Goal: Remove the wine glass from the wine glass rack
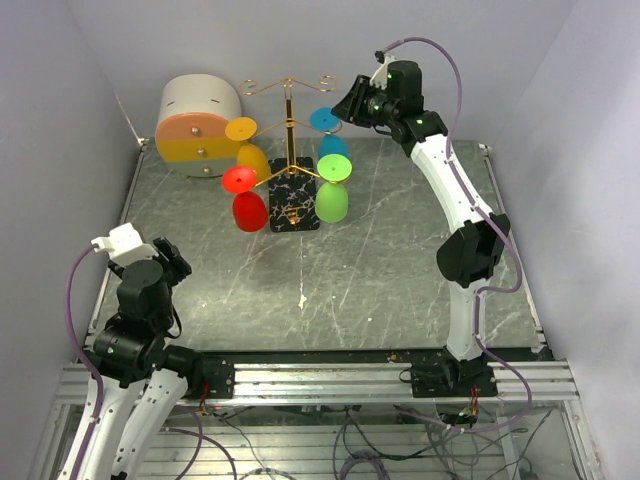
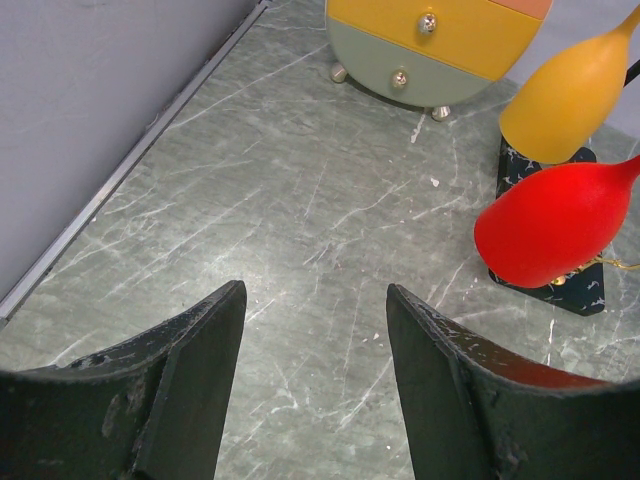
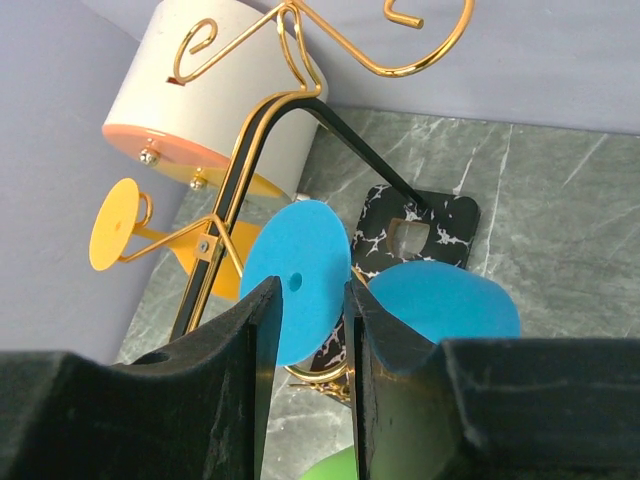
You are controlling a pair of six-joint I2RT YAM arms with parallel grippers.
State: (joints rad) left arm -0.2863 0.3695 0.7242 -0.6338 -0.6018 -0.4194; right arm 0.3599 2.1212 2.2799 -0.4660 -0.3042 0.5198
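Note:
The wine glass rack (image 1: 288,125) is a gold pole with curled wire arms on a black veined marble base (image 1: 295,212). Several coloured glasses hang on it upside down: blue (image 1: 333,147), green (image 1: 331,203), yellow (image 1: 253,160) and red (image 1: 249,211). My right gripper (image 1: 348,103) is high up, just right of the blue glass's foot (image 1: 323,118). In the right wrist view its jaws (image 3: 311,285) stand narrowly apart, holding nothing, with the blue foot disc (image 3: 300,265) just beyond the tips. My left gripper (image 1: 178,258) is open and empty, well above the table at the near left (image 2: 315,292).
A round white-and-orange drawer box (image 1: 198,125) stands at the back left, close to the yellow glass. The green marble tabletop (image 1: 380,270) is walled at the left, back and right. The left wrist view shows the red bowl (image 2: 555,225) and yellow bowl (image 2: 565,95) ahead to the right.

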